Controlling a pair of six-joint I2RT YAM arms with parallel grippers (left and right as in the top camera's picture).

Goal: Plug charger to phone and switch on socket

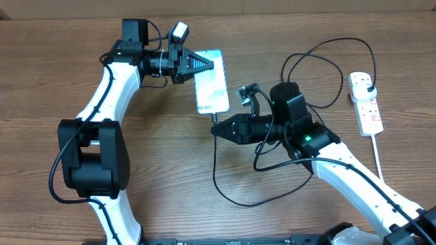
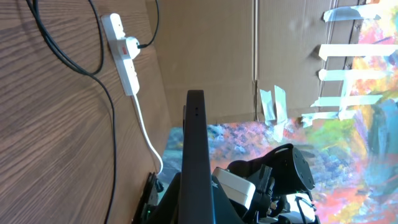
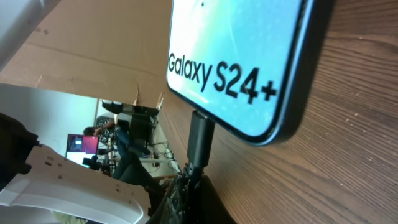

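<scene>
The phone (image 1: 212, 87) is held above the wooden table with its light blue screen lit; it reads "Galaxy S24+" in the right wrist view (image 3: 249, 56). My left gripper (image 1: 204, 64) is shut on the phone's left edge, seen as a dark bar (image 2: 196, 149). My right gripper (image 1: 216, 129) is shut on the charger's small plug tip (image 3: 200, 138), which sits against the port in the phone's near edge (image 1: 213, 117). The black charger cable (image 1: 225, 190) loops to the white socket strip (image 1: 366, 102), where its white plug (image 1: 368, 85) sits in an outlet. The strip also shows in the left wrist view (image 2: 122, 53).
The strip's thick white cord (image 1: 379, 153) runs toward the front right edge of the table. Loose loops of black cable (image 1: 320, 61) lie between the right arm and the strip. Cardboard walls stand beyond the table (image 2: 211, 56).
</scene>
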